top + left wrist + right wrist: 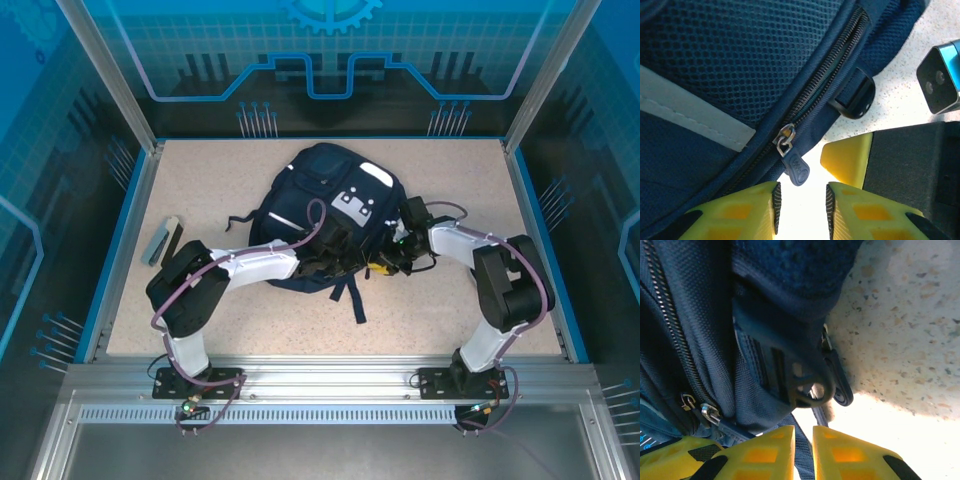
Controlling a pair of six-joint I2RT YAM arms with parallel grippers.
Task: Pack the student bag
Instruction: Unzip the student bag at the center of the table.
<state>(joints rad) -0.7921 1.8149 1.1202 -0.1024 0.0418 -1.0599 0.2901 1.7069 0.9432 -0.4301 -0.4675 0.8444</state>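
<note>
left gripper (pixel 802 194) parted, empty; zipper pull (pixel 795 169) just beyond fingertips, could slip aside on closing. right gripper (pixel 803 434): can't tell if holding.

Navy-blue student bag (pixel 310 200) with white patches and pale grey stripe, yellow left end effector (pixel 801 196), beige speckled table (pixel 215 180)

The student bag (pixel 320 215) is lying mid-table (pixel 450 320), its near edge being met by the left gripper (pixel 801 192) from the left and the right gripper (pixel 803 432) from the right. A flat slab (pixel 163 241) is being kept well apart, far left.
</note>
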